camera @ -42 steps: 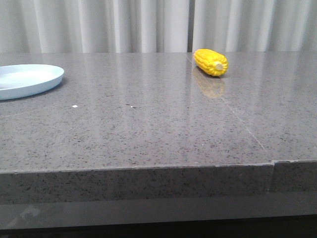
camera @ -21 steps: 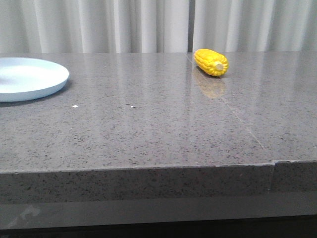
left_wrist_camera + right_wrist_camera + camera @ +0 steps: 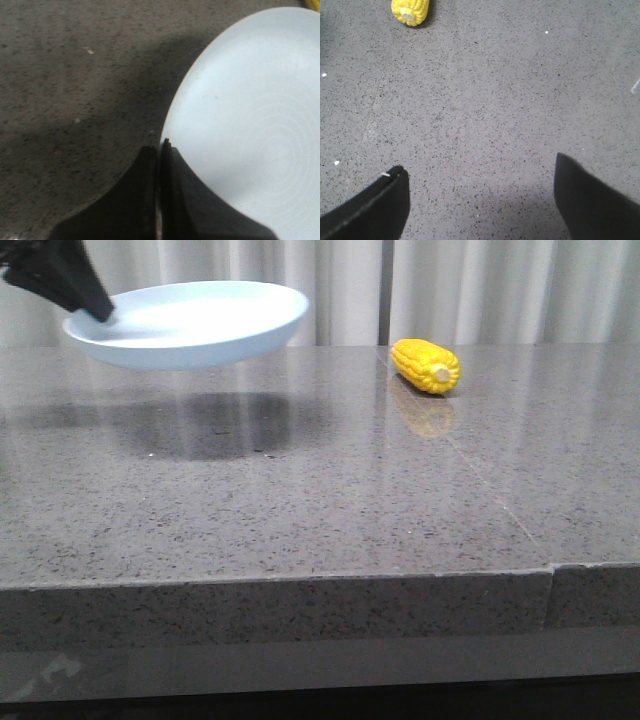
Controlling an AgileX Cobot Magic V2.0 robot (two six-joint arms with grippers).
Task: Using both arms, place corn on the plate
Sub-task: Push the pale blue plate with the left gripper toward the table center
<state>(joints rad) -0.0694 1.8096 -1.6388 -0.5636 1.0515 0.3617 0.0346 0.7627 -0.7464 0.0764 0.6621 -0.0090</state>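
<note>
Grey speckled stone table, glossy, 1 yellow corn lying on it

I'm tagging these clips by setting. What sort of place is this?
Probably a staged indoor test space, not a home kitchen: a speckled grey stone table, pale curtains behind it, and only a corn and a plate as props.
</note>
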